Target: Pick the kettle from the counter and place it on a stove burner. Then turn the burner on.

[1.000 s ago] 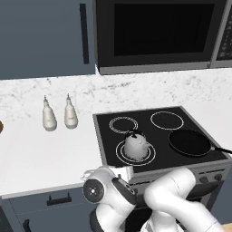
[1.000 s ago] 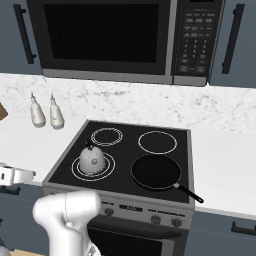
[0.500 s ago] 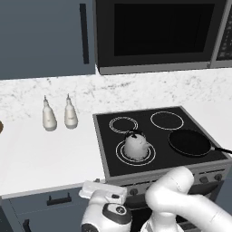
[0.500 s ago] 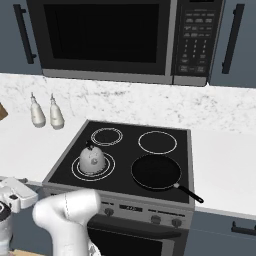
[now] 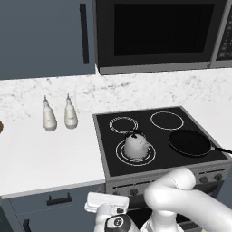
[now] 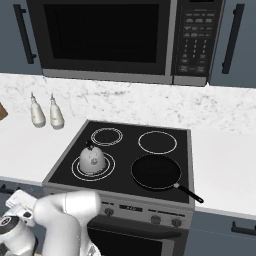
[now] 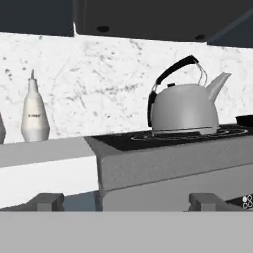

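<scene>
My gripper (image 7: 126, 201) hangs wide open and empty at lower frame, the kettle (image 5: 136, 144) sits centre on the stove burner (image 5: 135, 153), looking rigid, smooth, best held by its arched handle.

The arm (image 5: 190, 199) is seen as a chain of smooth, glossy white shells — thick, rounded and tube-like, with bulging elbows. A dark round joint cap with a small pale mark at its centre is set into the wrist (image 5: 116, 222). The hand ends in a flat, pale, box-shaped block (image 5: 106, 202). From the right base view the same white casing (image 6: 65, 210) is shown, and a dark grey ring is seen at a joint (image 6: 12, 235). Two small dark fingertips (image 7: 47, 201) — blocky and matte — belong to the gripper (image 7: 127, 202).
</scene>
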